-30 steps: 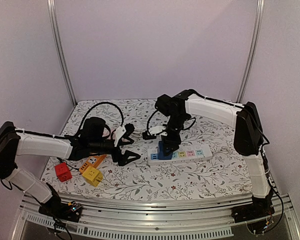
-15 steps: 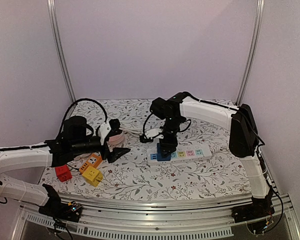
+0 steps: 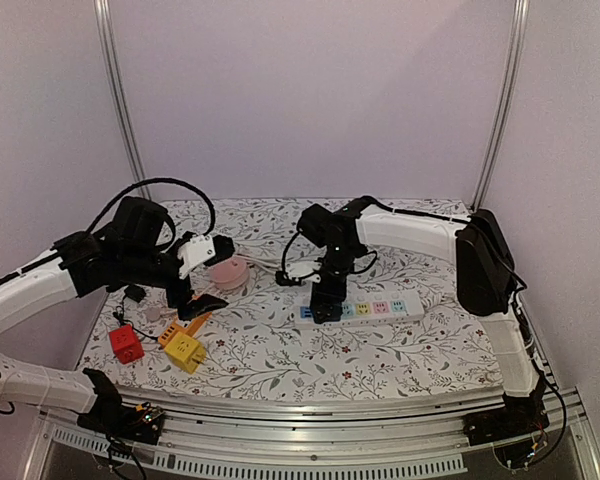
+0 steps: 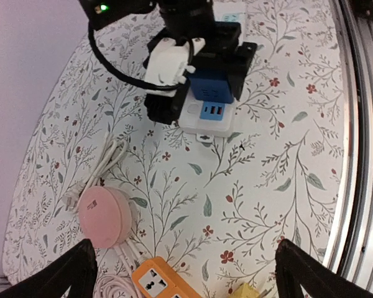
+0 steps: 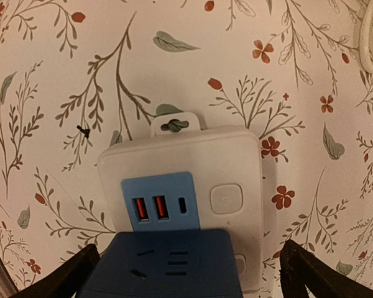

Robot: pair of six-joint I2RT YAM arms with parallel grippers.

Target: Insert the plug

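A dark blue cube plug sits in the left end of the white power strip, just right of its light blue USB panel. My right gripper hangs straight above the plug, open, with a finger on either side and a gap showing on the right. From above, the right gripper hides most of the plug on the strip. My left gripper is raised at the left, open and empty. In its wrist view the plug lies far ahead of the left gripper.
A pink round reel with a white cable lies left of the strip. An orange socket block, a yellow cube and a red cube sit at the front left. A metal rail runs along the near edge.
The right gripper's jaws have spread off the blue plug, which stays in the strip. The left arm has pulled back to the left and risen, opening slightly wider.
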